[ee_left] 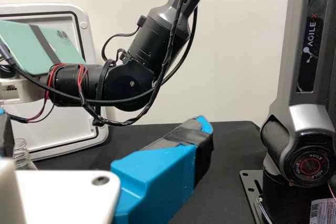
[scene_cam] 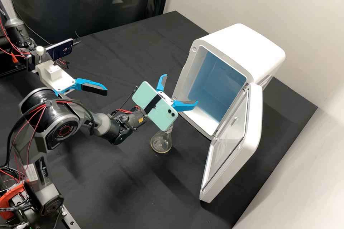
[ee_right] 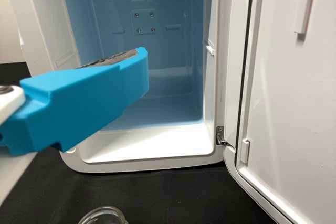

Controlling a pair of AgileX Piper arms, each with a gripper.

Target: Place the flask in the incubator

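Observation:
A clear glass flask (scene_cam: 161, 142) stands upright on the black bench in front of the white incubator (scene_cam: 251, 50); its rim (ee_right: 103, 216) and side (ee_left: 21, 153) also show in the wrist views. The incubator's door (scene_cam: 236, 139) hangs wide open on the right, showing a blue interior (ee_right: 157, 51) with nothing in it. My right gripper (scene_cam: 180, 90) is open above and just behind the flask, pointing at the opening, with one blue finger (ee_right: 89, 95) in its wrist view. My left gripper (scene_cam: 98, 87) hovers further left, open and empty, its finger (ee_left: 173, 156) pointing toward the right arm.
A green phone (scene_cam: 156, 105) is strapped on the right wrist, right over the flask. Dark arm bases and red cables (scene_cam: 36, 132) crowd the left side of the bench. The bench edge (scene_cam: 279, 157) and a white wall lie past the open door.

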